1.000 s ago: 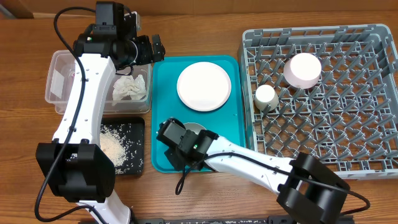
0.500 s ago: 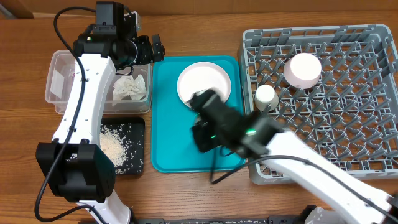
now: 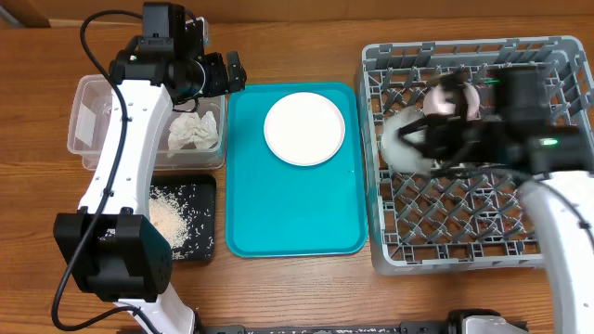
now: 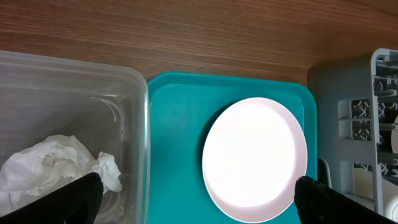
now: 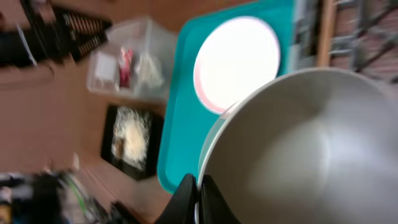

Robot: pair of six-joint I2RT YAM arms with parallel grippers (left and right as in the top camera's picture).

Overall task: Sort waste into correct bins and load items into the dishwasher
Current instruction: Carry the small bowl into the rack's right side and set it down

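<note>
right gripper is clamped on the rim of a whitish bowl, which fills the view past the jaws, over the grey dish rack, all a bit blurry. left gripper is spread wide, plate on the teal tray just ahead between the jaws, napkin in the clear tub right by one fingertip

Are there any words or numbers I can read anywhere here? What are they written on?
No text can be read in any view.
The red snack wrapper in the clear tub: too blurred to make out any print.
The plate, the bowl held in the right gripper and the dish rack: no writing shows.
</note>
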